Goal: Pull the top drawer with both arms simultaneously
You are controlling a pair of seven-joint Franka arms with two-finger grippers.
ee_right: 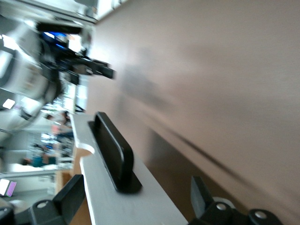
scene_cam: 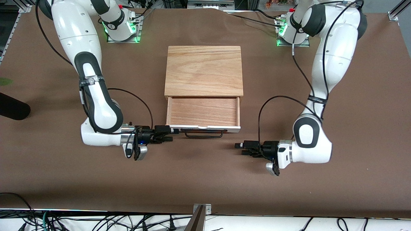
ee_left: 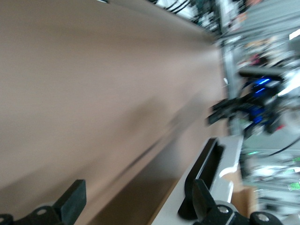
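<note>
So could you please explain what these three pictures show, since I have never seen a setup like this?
Two white robot arms stand at a brown table. The big picture looks down from across the table; the other two come from cameras on each arm's wrist. A light-wood cabinet sits mid-table, and its top drawer is pulled out and empty. The right hand is open beside the end of the drawer's black handle. The left hand is open too, at about the handle's height near the drawer's other corner. Neither holds anything.
</note>
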